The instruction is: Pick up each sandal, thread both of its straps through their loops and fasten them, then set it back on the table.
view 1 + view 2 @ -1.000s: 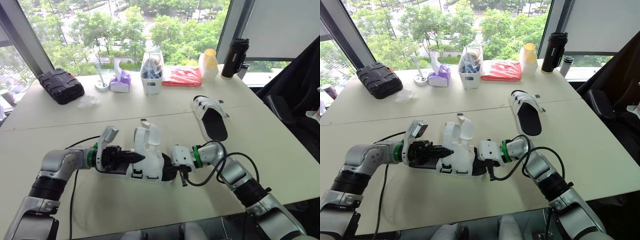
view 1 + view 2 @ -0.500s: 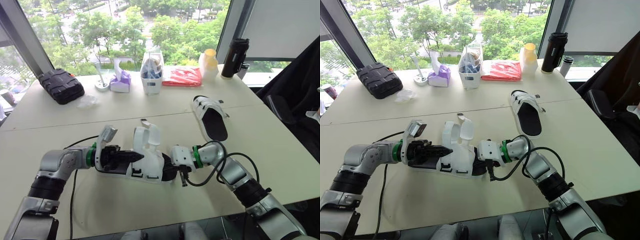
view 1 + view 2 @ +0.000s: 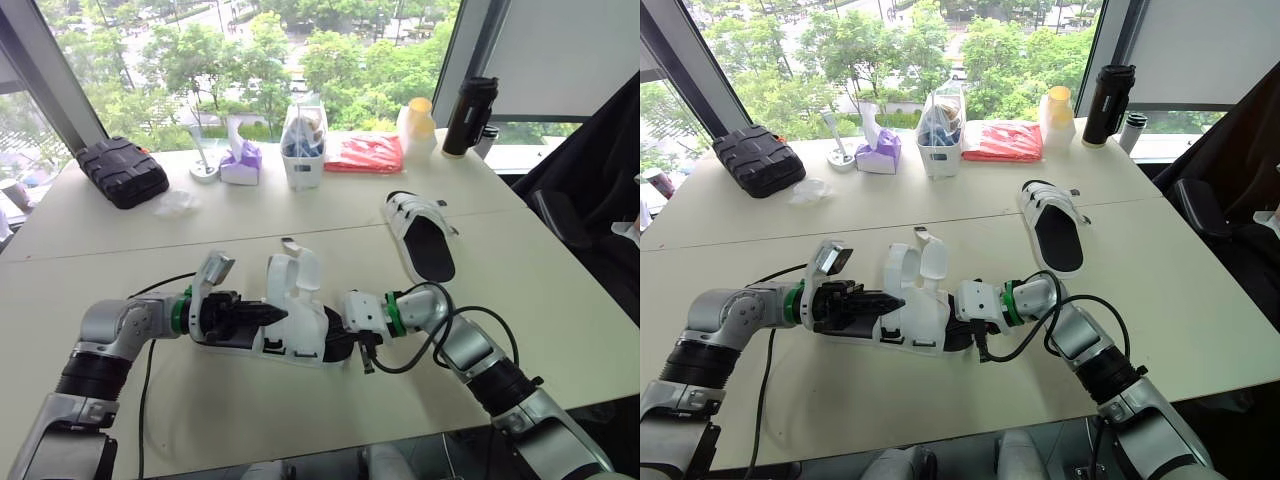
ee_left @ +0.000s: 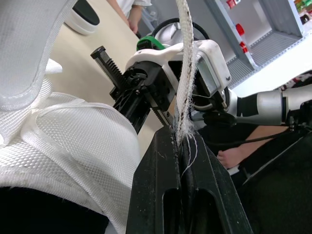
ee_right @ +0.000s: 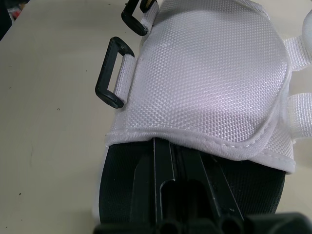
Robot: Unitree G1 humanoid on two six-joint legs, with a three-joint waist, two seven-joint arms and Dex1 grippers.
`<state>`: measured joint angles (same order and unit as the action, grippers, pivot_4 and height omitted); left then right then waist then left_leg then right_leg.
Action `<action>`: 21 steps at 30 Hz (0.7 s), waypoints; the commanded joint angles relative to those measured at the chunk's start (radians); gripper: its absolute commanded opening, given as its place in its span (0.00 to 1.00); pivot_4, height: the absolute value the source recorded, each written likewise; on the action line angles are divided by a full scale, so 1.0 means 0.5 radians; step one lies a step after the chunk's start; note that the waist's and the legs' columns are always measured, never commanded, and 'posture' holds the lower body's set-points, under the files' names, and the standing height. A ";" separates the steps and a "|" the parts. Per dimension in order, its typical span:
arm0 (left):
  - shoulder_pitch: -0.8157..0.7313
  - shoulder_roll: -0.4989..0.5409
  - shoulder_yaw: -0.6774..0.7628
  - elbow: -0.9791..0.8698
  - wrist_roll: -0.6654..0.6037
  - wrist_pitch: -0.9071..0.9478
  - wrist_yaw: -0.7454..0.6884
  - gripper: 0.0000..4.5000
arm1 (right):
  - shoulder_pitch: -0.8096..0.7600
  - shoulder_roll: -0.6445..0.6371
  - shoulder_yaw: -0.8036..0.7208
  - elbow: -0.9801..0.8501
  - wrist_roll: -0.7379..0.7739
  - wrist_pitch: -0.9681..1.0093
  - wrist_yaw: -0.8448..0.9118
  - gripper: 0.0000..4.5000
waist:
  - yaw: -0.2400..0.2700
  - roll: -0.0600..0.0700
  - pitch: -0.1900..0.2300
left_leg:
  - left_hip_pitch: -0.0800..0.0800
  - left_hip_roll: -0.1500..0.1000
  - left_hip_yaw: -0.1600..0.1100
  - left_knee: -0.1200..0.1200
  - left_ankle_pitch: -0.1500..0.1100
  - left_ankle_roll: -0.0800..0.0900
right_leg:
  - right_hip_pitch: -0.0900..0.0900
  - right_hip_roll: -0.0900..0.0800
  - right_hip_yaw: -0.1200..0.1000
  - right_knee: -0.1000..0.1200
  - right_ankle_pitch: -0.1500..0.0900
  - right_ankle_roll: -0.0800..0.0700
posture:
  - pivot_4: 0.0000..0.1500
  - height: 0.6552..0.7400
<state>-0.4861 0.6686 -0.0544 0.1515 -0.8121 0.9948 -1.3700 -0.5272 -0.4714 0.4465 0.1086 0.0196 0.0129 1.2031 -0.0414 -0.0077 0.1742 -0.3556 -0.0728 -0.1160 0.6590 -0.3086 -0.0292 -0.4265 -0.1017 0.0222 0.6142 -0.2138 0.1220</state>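
Sandal [image 3: 292, 318] number one lies near the front edge of the desk [image 3: 300, 410], lengthwise between your two arms, and each end is covered for a reason. Your left gripper [image 3: 258, 314] has its jaws closed on the thin white strap [image 4: 184, 73], pinched edge-on with frayed threads trailing over the fingertips. That narrow bite probably gives you a free tail to steer toward a loop. Your right gripper [image 5: 170, 156] meets the opposite end with its jaws pressed together. Its tips are tucked under the rim of the white mesh upper [image 5: 209, 73], against the black footbed [image 5: 122, 195]. Whether anything is caught between them, you cannot tell, so treat it as a brace that stops the shoe sliding when you pull.

The black loops [image 5: 113, 73] stand out from the side of the upper, empty, with nothing threaded through them, so fastening is not yet done. The strap flaps stand upright and open.

The second sandal [image 3: 421, 236] rests well apart, toward the right edge of the desk, out of your working space.
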 commanded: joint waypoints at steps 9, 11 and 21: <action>0.022 -0.006 -0.062 -0.058 0.196 -0.294 -0.100 0.01 | 0.042 -0.010 0.067 0.010 -0.069 0.045 0.010 0.00 | 0.000 0.000 0.000 | 0.000 0.000 0.000 0.000 0.000 0.000 | 0.000 0.000 0.000 0.000 0.000 0.000 | 1.00 1.00; 0.025 -0.023 -0.057 -0.056 0.217 -0.359 -0.105 0.01 | 0.044 -0.011 0.067 0.007 -0.070 0.047 0.010 0.00 | 0.000 0.000 0.000 | 0.000 0.000 0.000 0.000 0.000 0.000 | 0.000 0.000 0.000 0.000 0.000 0.000 | 1.00 1.00; 0.047 -0.069 -0.023 -0.129 0.198 -0.460 -0.145 0.01 | 0.048 -0.014 0.062 0.000 -0.068 0.050 0.009 0.00 | 0.001 0.000 0.000 | 0.000 0.000 0.000 0.000 0.000 0.000 | 0.000 0.000 0.000 0.000 0.000 0.000 | 1.00 1.00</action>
<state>-0.4669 0.6410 -0.0848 0.1266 -0.7050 0.7885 -1.4333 -0.5250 -0.4716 0.4453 0.1026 0.0153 0.0166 1.2026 -0.0412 -0.0077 0.1742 -0.3557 -0.0726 -0.1159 0.6590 -0.3086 -0.0292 -0.4264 -0.1018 0.0223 0.6141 -0.2138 0.1220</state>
